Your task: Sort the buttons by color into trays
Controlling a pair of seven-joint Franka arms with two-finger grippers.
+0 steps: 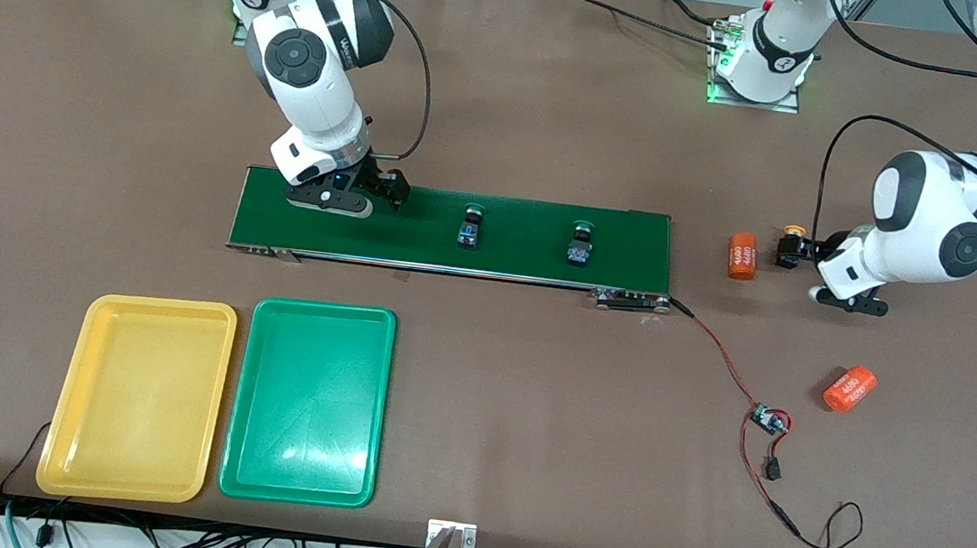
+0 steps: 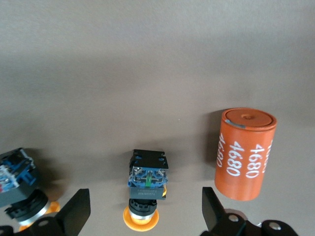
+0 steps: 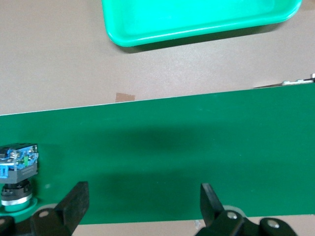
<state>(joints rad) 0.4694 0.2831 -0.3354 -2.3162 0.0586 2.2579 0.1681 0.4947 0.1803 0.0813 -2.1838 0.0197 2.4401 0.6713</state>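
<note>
Looking down the left wrist view, I see the left gripper [image 2: 142, 216] with fingers spread wide and empty, low over the surface at the left arm's end, a yellow-capped button [image 2: 146, 184] lying between them, cap toward the wrist, beside an orange 4680 cylinder [image 2: 245, 153]. My right gripper [image 1: 342, 195], also wide open and empty, hovers over the conveyor belt [image 1: 526, 264], where two green-capped buttons [image 1: 470, 227] [image 1: 580, 245] lie; the yellow tray [image 1: 99, 310] and green tray [image 1: 381, 390] are empty, nearer the front camera.

yellow-capped button [image 2: 146, 184] between spread fingers [image 2: 74, 212], orange cylinder [image 2: 246, 153] beside.
</note>
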